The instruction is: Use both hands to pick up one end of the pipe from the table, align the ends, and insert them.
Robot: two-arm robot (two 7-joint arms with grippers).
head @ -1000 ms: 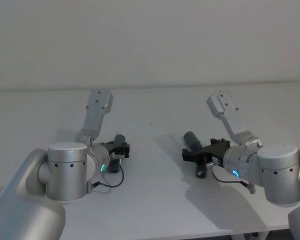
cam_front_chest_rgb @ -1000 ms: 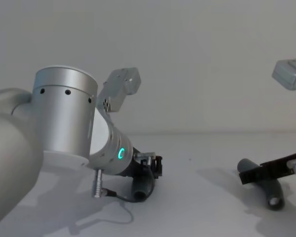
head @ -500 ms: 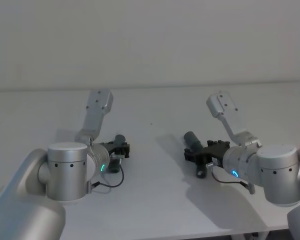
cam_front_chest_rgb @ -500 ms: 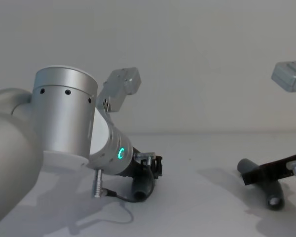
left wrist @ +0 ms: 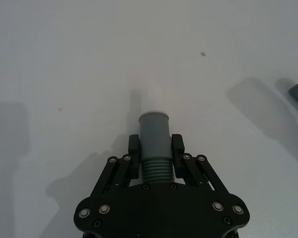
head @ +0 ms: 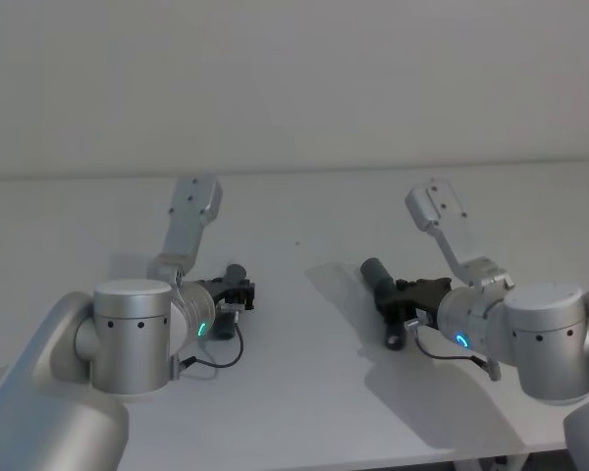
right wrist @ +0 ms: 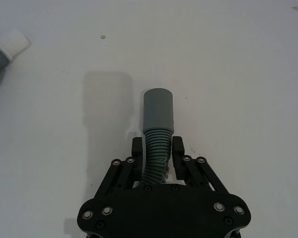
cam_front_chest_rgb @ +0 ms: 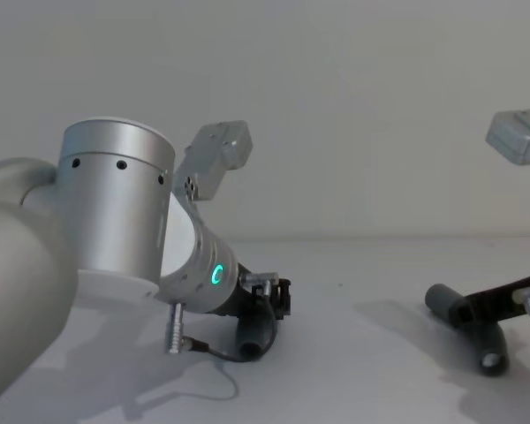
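Observation:
Two dark grey pipe pieces lie on the white table [head: 304,392]. My left gripper [left wrist: 155,148] is shut on the ribbed part of the left piece [left wrist: 154,130], whose white tip [left wrist: 152,99] points away over the table. In the head view this gripper [head: 240,291] sits left of centre. My right gripper [right wrist: 157,146] is shut on the ribbed part of the right piece [right wrist: 156,141], with the wide grey collar [right wrist: 158,110] sticking out ahead. In the head view the right piece [head: 380,274] lies bent on the table at the gripper [head: 401,294]. The left piece's white tip [right wrist: 14,42] also shows in the right wrist view.
The chest view shows the left piece [cam_front_chest_rgb: 256,331] low on the table under my left arm [cam_front_chest_rgb: 115,221] and the right piece [cam_front_chest_rgb: 464,318] resting with its open end [cam_front_chest_rgb: 490,359] toward me. A pale wall [head: 294,78] stands behind the table.
The right gripper's fingers, spread wide a second ago, have closed in on the right pipe piece. The left arm and its piece have not moved.

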